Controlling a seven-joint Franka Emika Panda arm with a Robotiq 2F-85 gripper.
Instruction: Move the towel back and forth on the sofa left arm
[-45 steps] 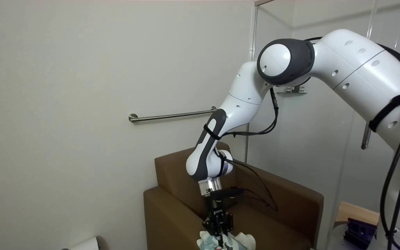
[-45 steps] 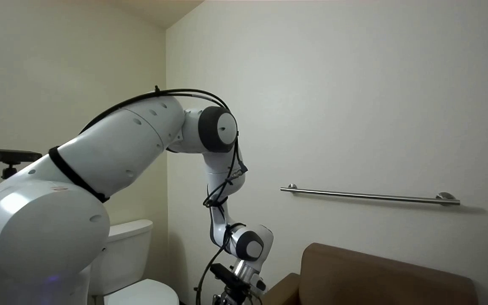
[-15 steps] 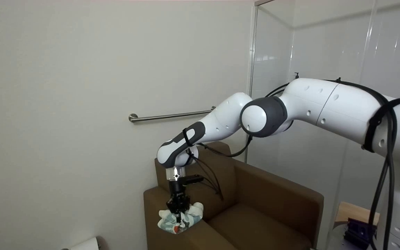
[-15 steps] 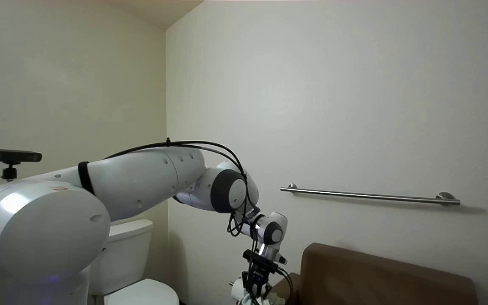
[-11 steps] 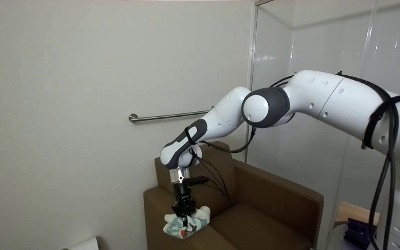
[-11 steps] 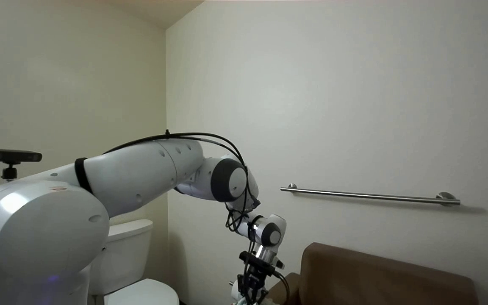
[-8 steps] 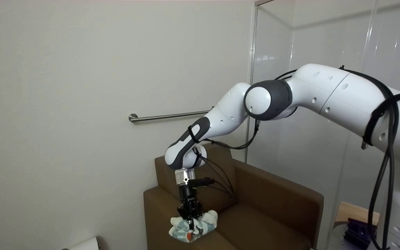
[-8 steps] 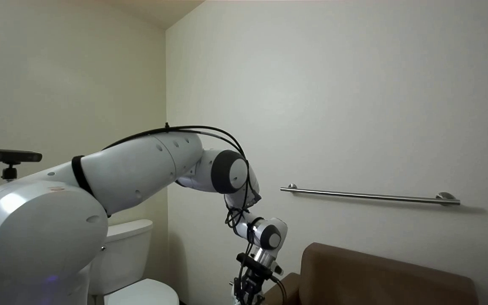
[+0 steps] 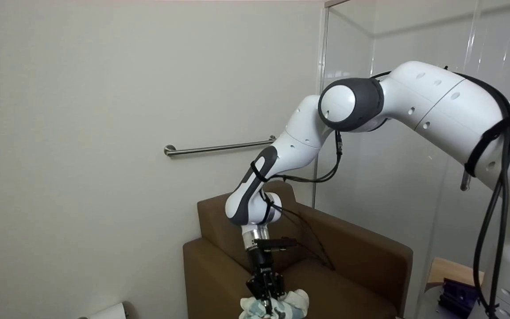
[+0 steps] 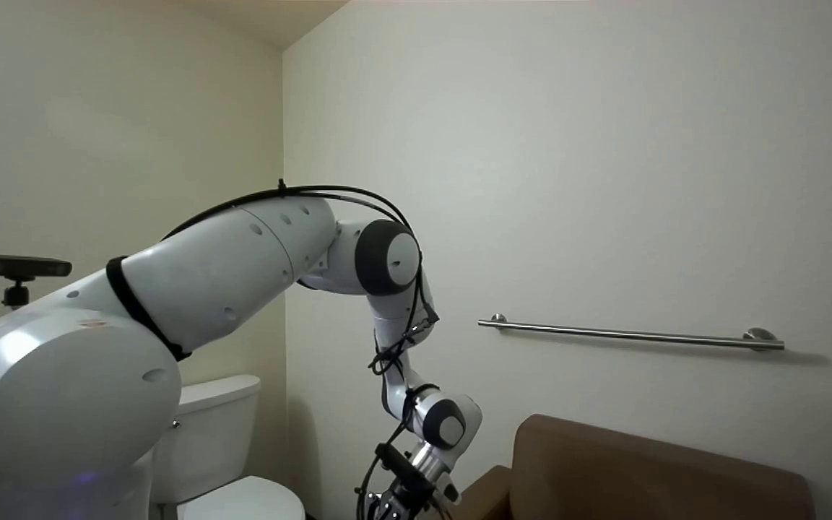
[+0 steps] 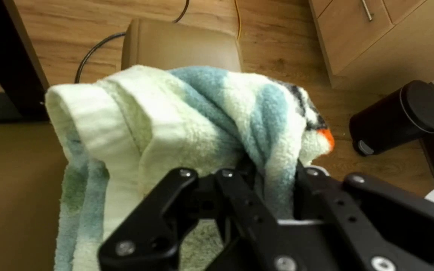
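No text legible. In an exterior view, left of frame, a reddish marking (image 10: pixel 94 323) on white arm housing (image 10: pixel 80 404) is unreadable.

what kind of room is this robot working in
Most likely a bathroom: there is a white toilet, a wall-mounted metal bar that could be a grab or towel rail, and glossy, shower-like panels.

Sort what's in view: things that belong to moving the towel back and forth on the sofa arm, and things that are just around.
Part of the job:
towel, pinched between the fingers
sofa left arm

Just around:
metal wall rail
toilet
black bin
wooden cabinet
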